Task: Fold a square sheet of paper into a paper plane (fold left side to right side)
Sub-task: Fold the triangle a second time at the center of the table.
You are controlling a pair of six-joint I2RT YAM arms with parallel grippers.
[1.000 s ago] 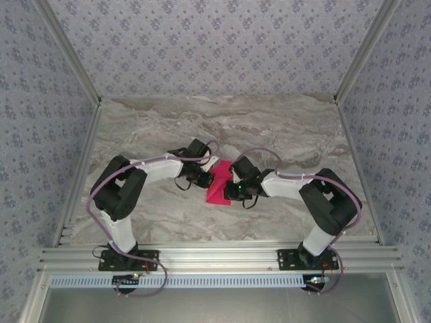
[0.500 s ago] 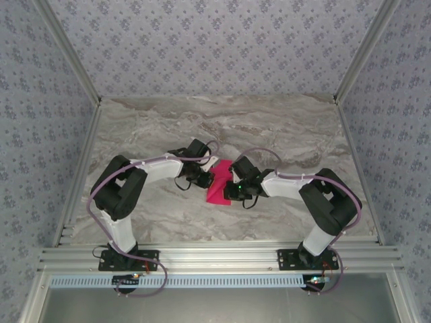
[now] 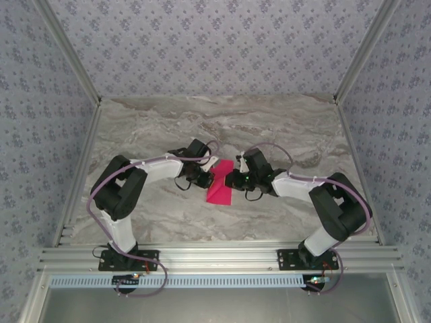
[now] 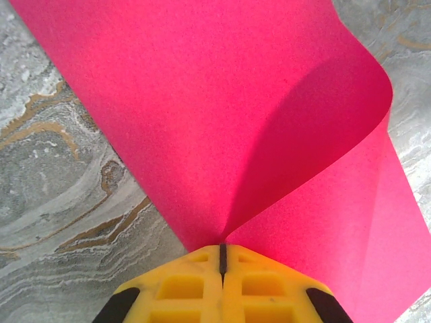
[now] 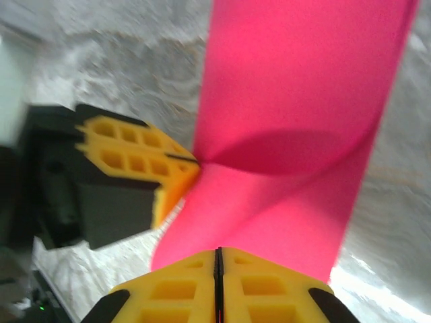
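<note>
The square sheet of paper [image 3: 219, 192] is magenta-pink and lies at the table's middle, bent over on itself in a loose curl with no sharp crease [image 4: 202, 101]. It has no pointed paper plane shape. My left gripper [image 4: 222, 246] is shut on the sheet's left edge, where the two layers meet. In the top view it [image 3: 211, 177] sits at the sheet's left side. My right gripper [image 5: 217, 250] is shut on the right edge of the sheet [image 5: 289, 101], opposite the left gripper [image 5: 196, 161]. From above, the right gripper [image 3: 229, 180] is at the sheet's right side.
The marble-patterned table [image 3: 283, 128] stretches behind and beside the two arms. Aluminium rails [image 3: 215, 256] run along the near edge, and patterned walls close the back and both sides. Both forearms lie low over the table, meeting at the sheet.
The right arm's elbow has swung out to the right and its wrist has turned and shifted slightly back. The sheet looks about as wide as before from above. The left arm has stayed put.
</note>
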